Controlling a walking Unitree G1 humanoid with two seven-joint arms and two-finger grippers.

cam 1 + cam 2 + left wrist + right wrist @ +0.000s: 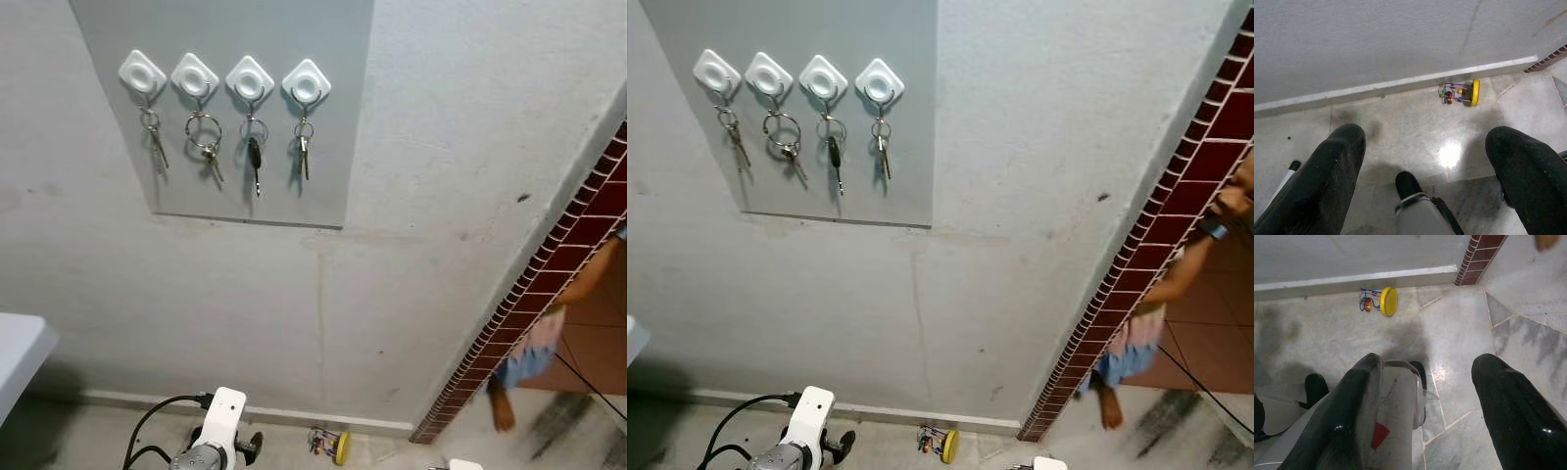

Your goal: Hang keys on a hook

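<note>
Four sets of keys (pixel 254 155) hang on four white hooks (pixel 250 79) on the grey wall panel (pixel 333 117). Left end effector (pixel 1425 161) and right end effector (pixel 1425 391) hang low over the floor (pixel 1415 122), fingers apart, empty.

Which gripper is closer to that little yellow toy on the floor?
Hard to call. The toy lies by the wall between them; left gripper and right gripper both hang low, jaws open.

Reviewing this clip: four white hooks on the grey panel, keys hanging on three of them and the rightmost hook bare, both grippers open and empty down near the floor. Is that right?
Not quite. The rightmost hook is not bare: a set of keys hangs from it, so all four white hooks carry keys, as the left eye view shows. The rest holds: the left gripper and right gripper are open, empty, low over the floor.
</note>
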